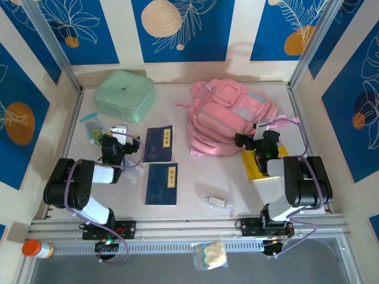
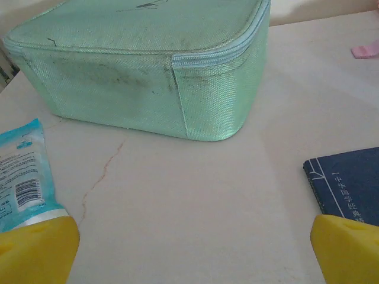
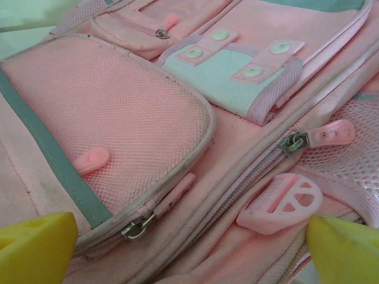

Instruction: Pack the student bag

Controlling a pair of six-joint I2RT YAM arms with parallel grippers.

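The left gripper (image 2: 193, 251) is held wide open and empty, facing the mint-green case (image 2: 142, 65), a blue booklet (image 2: 349, 183) at its right. Further right, the student bag (image 1: 230, 113) lies flat toward the back of the surface (image 1: 201, 171), apparently zipped shut. The right gripper (image 3: 190, 248) is spread open close over it, gripping nothing. The main zip (image 3: 260, 168) is probably to be opened first: its pink pull (image 3: 331, 134) should be pinched squarely and drawn along the track. The pale surface is cracked and enclosed by cream walls (image 1: 238, 35) with blue leaf prints (image 1: 201, 41).

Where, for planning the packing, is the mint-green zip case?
Top view: the mint-green zip case sits back-left, beyond the left gripper, left of the pink backpack.
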